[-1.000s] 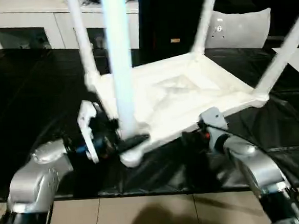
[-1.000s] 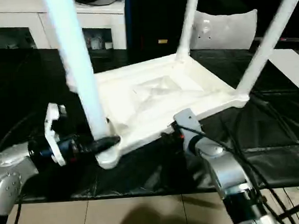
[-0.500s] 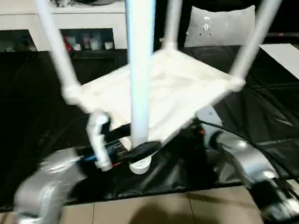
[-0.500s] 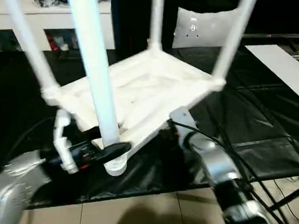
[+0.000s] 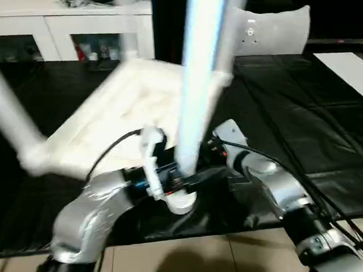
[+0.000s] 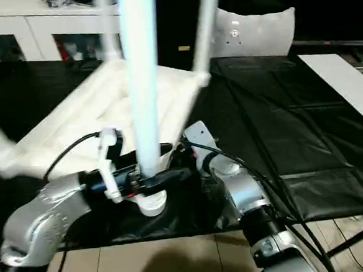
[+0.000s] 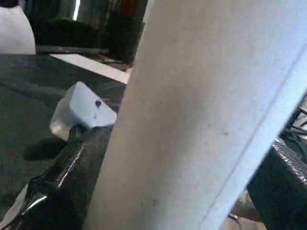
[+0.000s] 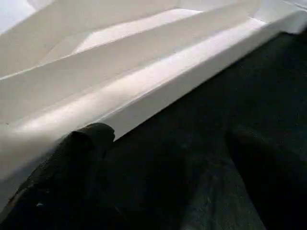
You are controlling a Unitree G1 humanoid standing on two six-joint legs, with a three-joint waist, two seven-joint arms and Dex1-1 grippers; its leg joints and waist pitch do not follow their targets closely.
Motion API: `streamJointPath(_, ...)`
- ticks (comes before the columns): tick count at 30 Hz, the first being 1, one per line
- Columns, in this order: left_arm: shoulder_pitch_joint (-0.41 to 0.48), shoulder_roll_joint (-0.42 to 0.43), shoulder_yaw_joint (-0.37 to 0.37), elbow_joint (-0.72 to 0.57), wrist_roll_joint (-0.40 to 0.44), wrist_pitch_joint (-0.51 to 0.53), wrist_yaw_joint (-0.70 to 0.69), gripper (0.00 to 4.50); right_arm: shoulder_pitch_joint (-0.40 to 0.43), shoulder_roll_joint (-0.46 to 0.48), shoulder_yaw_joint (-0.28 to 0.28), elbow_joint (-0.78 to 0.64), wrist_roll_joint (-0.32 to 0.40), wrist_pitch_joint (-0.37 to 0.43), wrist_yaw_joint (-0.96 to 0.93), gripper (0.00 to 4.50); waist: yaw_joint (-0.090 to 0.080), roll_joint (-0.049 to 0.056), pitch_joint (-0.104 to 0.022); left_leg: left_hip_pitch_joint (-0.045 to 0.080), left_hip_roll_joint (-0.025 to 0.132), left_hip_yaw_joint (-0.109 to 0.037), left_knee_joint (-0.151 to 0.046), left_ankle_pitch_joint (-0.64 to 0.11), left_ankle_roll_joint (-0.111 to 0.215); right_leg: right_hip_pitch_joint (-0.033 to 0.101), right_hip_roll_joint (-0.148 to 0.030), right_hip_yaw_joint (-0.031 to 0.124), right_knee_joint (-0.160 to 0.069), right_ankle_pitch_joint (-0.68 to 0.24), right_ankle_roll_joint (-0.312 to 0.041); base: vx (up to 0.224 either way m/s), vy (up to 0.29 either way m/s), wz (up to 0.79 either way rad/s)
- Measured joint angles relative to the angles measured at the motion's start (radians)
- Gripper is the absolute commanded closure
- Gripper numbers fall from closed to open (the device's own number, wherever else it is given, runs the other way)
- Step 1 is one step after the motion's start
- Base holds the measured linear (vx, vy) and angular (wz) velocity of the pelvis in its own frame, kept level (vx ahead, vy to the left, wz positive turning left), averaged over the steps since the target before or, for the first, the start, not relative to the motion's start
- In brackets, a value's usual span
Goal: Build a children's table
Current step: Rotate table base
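The white children's table (image 5: 111, 116) stands upside down on the black sheet, its legs pointing up. Its near leg (image 5: 196, 79) rises right in front of me, another leg (image 5: 6, 117) slants up at the left, and a far leg (image 6: 205, 28) stands behind. My left gripper (image 5: 187, 179) is shut on the near leg just above its corner socket (image 5: 181, 201); the left wrist view shows the leg (image 7: 192, 120) between its black fingers (image 7: 72, 167). My right gripper (image 5: 211, 162) is open beside that corner, one finger (image 8: 72, 167) under the tabletop's rim (image 8: 168, 81).
White cabinets with glass doors (image 5: 68, 32) line the back. A grey-white panel with small holes (image 5: 274, 30) leans at the back right, and a flat white board (image 5: 351, 68) lies at the right. The black sheet (image 5: 305, 121) ends at a tiled floor (image 5: 178, 261). Cables trail off my right arm.
The upturned table has swung round to the left, its far corners sweeping leftward. My left gripper has carried the near leg to the right, closer to my right gripper.
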Motion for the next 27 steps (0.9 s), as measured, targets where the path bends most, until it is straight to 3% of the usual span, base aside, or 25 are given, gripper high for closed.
streamJointPath(9,-0.084,-0.075,-0.034,0.123,0.094,-0.113,0.052,0.07,0.012,-0.019,-0.015,-0.003,-0.006,-0.021,-0.008,0.0,0.005,0.003,0.0,0.0,0.0,0.0,0.0,0.0,0.0,0.0,0.0,0.0,0.0,0.0,0.0,0.0,0.0,0.0)
streamJointPath(14,-0.092,-0.096,-0.04,0.151,0.123,-0.172,0.08,0.07,0.091,-0.039,-0.044,-0.074,0.012,-0.028,0.003,0.0,0.018,0.005,-0.001,0.0,0.0,0.0,0.0,0.0,0.0,0.0,0.0,0.0,0.0,0.0,0.0,0.0,0.0,0.0)
streamJointPath(19,-0.067,-0.021,-0.042,0.148,0.138,-0.184,0.051,0.07,0.161,-0.068,-0.083,-0.193,0.081,0.003,0.066,0.0,0.017,0.007,-0.001,0.001,0.0,0.0,0.0,0.0,0.0,0.0,0.0,0.0,0.0,0.0,0.0,0.0,0.0,0.0)
streamJointPath(23,-0.037,0.072,-0.027,0.144,0.138,-0.168,-0.018,0.07,0.171,-0.093,-0.119,-0.271,0.124,0.012,0.102,0.0,0.016,0.009,-0.001,0.001,0.0,0.0,-0.001,0.0,0.0,0.0,0.0,0.0,0.0,0.0,0.0,0.0,0.0,0.0)
streamJointPath(27,-0.043,0.218,-0.028,0.203,0.169,-0.194,-0.143,0.22,0.211,-0.13,-0.129,-0.359,0.148,-0.015,0.144,0.0,0.023,0.009,-0.001,0.001,0.0,0.0,-0.001,0.0,0.0,0.001,0.0,0.0,0.0,0.0,0.0,0.0,0.0,0.0)
